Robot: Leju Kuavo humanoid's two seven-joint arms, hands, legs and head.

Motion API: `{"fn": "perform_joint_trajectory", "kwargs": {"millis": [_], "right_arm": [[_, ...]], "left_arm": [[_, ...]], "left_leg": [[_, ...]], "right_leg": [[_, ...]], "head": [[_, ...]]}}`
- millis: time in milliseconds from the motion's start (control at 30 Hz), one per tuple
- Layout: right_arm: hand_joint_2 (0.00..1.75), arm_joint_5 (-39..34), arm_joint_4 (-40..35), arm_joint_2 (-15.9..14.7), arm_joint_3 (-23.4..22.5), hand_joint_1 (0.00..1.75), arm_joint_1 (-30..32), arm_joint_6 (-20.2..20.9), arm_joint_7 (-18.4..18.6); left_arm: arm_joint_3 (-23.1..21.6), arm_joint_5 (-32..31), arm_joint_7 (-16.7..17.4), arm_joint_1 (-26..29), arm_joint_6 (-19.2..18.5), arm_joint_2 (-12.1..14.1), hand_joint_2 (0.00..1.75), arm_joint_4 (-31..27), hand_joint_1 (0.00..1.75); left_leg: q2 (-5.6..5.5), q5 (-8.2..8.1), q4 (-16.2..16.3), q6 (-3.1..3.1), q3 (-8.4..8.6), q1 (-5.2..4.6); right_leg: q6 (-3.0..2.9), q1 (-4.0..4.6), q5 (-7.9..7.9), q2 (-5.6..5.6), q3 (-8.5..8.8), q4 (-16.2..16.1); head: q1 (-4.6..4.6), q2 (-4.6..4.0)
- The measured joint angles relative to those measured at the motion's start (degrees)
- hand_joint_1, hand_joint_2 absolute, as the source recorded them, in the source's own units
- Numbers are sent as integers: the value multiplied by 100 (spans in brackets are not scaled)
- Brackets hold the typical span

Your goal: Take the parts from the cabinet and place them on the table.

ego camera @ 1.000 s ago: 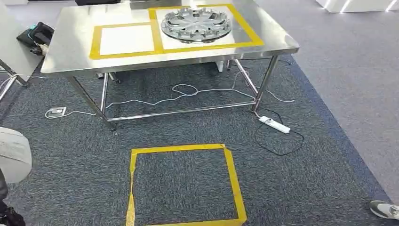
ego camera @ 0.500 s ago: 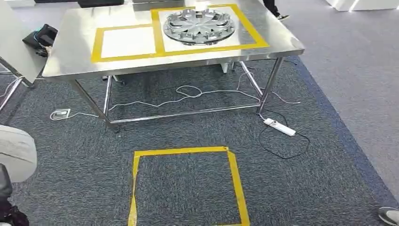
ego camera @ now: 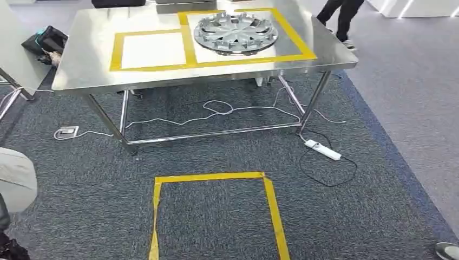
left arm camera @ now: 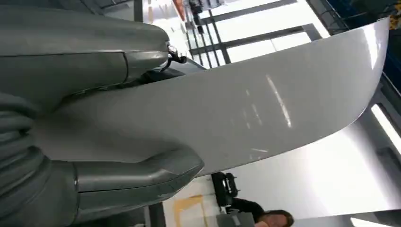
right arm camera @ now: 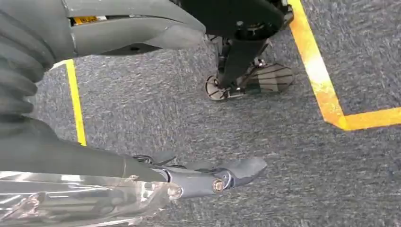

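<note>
My left hand [left arm camera: 71,142] grips a large white curved panel [left arm camera: 265,99], thumb on one face and fingers on the other. The head view shows an edge of this panel [ego camera: 16,179] low at the far left. Ahead stands the steel table [ego camera: 81,65] with two yellow-taped fields. A silver wheel cover [ego camera: 236,32] lies in the right field, and the left field [ego camera: 154,50] is bare. My right hand [right arm camera: 142,104] hangs over the carpet, thumb and fingers [right arm camera: 213,178] apart, with nothing between them.
A yellow tape square [ego camera: 214,216] marks the carpet before the table. White cables and a power strip [ego camera: 323,150] lie under and beside the table. A person's legs [ego camera: 341,16] are behind its far right corner, a shoe [ego camera: 448,250] at the bottom right, and a dark bag [ego camera: 46,40] at the left.
The whole picture has shifted, so the camera moved; the table now sits a little lower and further right. A person's legs have come into view behind the table's far right corner.
</note>
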Motion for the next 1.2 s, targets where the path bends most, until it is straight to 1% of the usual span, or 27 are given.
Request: {"fn": "perform_joint_trajectory", "kwargs": {"millis": [33, 100, 133, 167, 200, 233, 300, 333, 367, 433, 500, 533, 600, 633, 667, 700, 733, 800, 833, 867, 967, 1000, 1033, 1067, 1133, 1167, 1200], "right_arm": [[175, 0, 0, 0, 0, 0, -5, 0, -2], [175, 0, 0, 2, 0, 0, 2, 11, 0], [175, 0, 2, 2, 0, 0, 16, 13, 0], [175, 0, 2, 2, 0, 0, 26, 13, 0], [175, 0, 2, 2, -2, 0, 32, 13, 0], [175, 0, 2, 2, -2, 0, 31, 13, 2], [175, 0, 2, 2, -2, 0, 26, 15, 0], [175, 0, 2, 2, -2, 0, 19, 15, 2], [175, 2, 2, 2, -2, 0, 4, 20, 0], [175, 4, 0, 2, -2, 0, 12, 39, -4], [175, 11, 2, 2, -2, 0, 9, 46, -18], [175, 13, 0, 2, -2, 0, 1, 46, -26], [175, 13, 0, 2, -4, 0, -11, 48, -26], [175, 15, 0, 2, -2, 0, -6, 55, -24], [175, 15, 0, 2, -4, 0, 0, 55, -24], [175, 17, 0, 2, -2, 0, 5, 55, -24], [175, 20, 0, 2, -2, 0, 10, 55, -24], [175, 22, 0, 2, -2, 0, 6, 59, -26], [175, 22, 0, 0, -2, 0, 4, 61, -35], [175, 22, 0, -2, -2, 0, -6, 59, -39], [175, 24, 0, -4, -2, 0, -6, 59, -46], [175, 26, 0, -4, -2, 0, -7, 59, -46], [175, 28, 0, -4, -2, 0, -14, 59, -46], [175, 26, 0, -4, -2, 0, -15, 57, -46], [175, 28, 2, -2, -2, 0, -1, 59, -42], [175, 26, 2, -2, -2, 0, 7, 57, -37], [175, 24, 0, -2, -4, 0, 13, 52, -31]], "left_arm": [[-2, -2, 0, 1, -2, 0, 175, 0, 175], [2, -2, 0, -3, -2, 4, 175, 0, 175], [2, -2, 0, 6, -2, 2, 175, 2, 175], [2, -2, 0, 18, -2, 2, 175, 2, 175], [2, -2, 0, 28, -2, 2, 175, 2, 175], [2, -2, 0, 36, -2, 2, 175, 2, 175], [2, -2, 0, 36, -2, 2, 175, 2, 175], [2, -2, 0, 37, -2, 2, 175, 2, 175], [4, -2, 0, 41, -2, 2, 175, 2, 175], [4, -2, 0, 45, -2, -4, 175, 2, 175], [-2, -11, 0, 47, -2, 2, 175, -4, 175], [-4, -11, -4, 36, -2, 4, 175, -4, 175], [-4, -9, -6, 38, -2, 9, 175, -4, 175], [-4, -7, -7, 54, -2, 9, 175, -2, 175], [-4, -7, -7, 59, -2, 9, 175, -2, 175], [-2, -4, -7, 59, -2, 11, 175, -2, 175], [-2, 0, -9, 58, -2, 11, 175, -2, 175], [-2, 0, -11, 56, -2, 11, 175, -2, 175], [-2, 7, -13, 48, -4, 11, 175, -2, 175], [-4, 7, -22, 34, -15, 9, 175, -4, 175], [4, 9, -28, 47, -22, 7, 175, -2, 175], [9, 9, -28, 46, -26, 7, 175, -2, 175], [11, 9, -31, 46, -33, 7, 175, -2, 175], [13, 9, -33, 46, -35, 4, 175, -2, 175], [18, 7, -35, 41, -35, 7, 175, -2, 175], [20, 7, -35, 50, -39, 7, 175, -2, 175], [20, 7, -33, 53, -52, 7, 175, -2, 175]], "left_leg": [[2, -22, 0, 36, 25, -3], [4, -59, 1, 92, 59, -30], [1, -77, 2, 112, 78, -49], [-13, -102, 2, 121, 104, -65], [-31, -132, 3, 120, 144, -77], [-42, -166, 3, 116, 198, -86], [-52, -243, 3, 86, 312, -90], [-57, -289, 15, 47, 324, -130], [-67, -302, 22, 19, 325, -125], [-68, -294, -23, -24, 333, -102], [-61, -356, -6, -101, 373, -93], [-46, -476, 200, -132, 283, -104], [-46, -845, 1068, -180, -212, -82], [-45, -955, 1480, -196, -477, -75], [-45, -948, 1679, -206, -645, -72], [-44, -791, 1617, -211, -672, -69], [-42, -494, 1309, -213, -573, -62], [-23, 89, 335, -220, -154, -43], [0, 66, 97, -238, -39, -50], [-25, -1, -13, -151, -1, -55], [-40, -36, -1, -22, 2, -72], [-40, -23, -19, 26, 31, -39], [-38, -45, -19, 65, 54, -41], [-35, -62, -19, 91, 69, -42], [-33, -91, -17, 134, 87, -64], [-36, -109, -16, 143, 104, -77], [-45, -134, -16, 143, 135, -83]], "right_leg": [[3, 10, -158, -2, -144, 286], [11, 15, -565, 1, -664, 1237], [2, 15, -647, 1, -910, 1614], [-15, 17, -578, 2, -1044, 1732], [-35, 25, -381, 2, -1038, 1584], [-68, 35, -83, 3, -910, 1211], [-136, 61, 453, 9, -529, 274], [-145, 89, 376, 27, -430, 113], [-152, 81, 377, 24, -377, 85], [-184, 111, 359, 30, -396, 83], [-254, 55, 383, 26, -318, -12], [-291, 47, 366, 22, -284, -38], [-325, 38, 347, 18, -269, -39], [-331, 38, 329, 18, -265, -38], [-325, 36, 315, 18, -256, -37], [-321, 32, 298, 19, -230, -37], [-309, 24, 270, 19, -192, -37], [-254, 5, 219, 30, -105, -37], [-206, 47, 186, 33, -95, -26], [-169, 55, 150, 43, -111, 0], [-85, 50, 129, 26, -105, -83], [-52, 38, 103, 25, -86, -52], [-30, 41, -11, 20, -150, 141], [-20, 40, -206, 20, -331, 508], [-3, 36, -607, 20, -859, 1477], [-7, 37, -649, 20, -1039, 1747], [-22, 39, -524, 21, -1092, 1732]], "head": [[17, 0], [30, 0], [26, 0], [28, 0], [28, 0], [28, 0], [31, 0], [24, 0], [17, 0], [17, 0], [20, 0], [-40, 0], [-55, 0], [-39, 0], [-48, 0], [-50, 0], [-46, 0], [-50, 0], [-53, 0], [-74, 0], [-39, 0], [-42, 0], [-7, 0], [18, 0], [22, 0], [20, 0], [22, 0]]}}
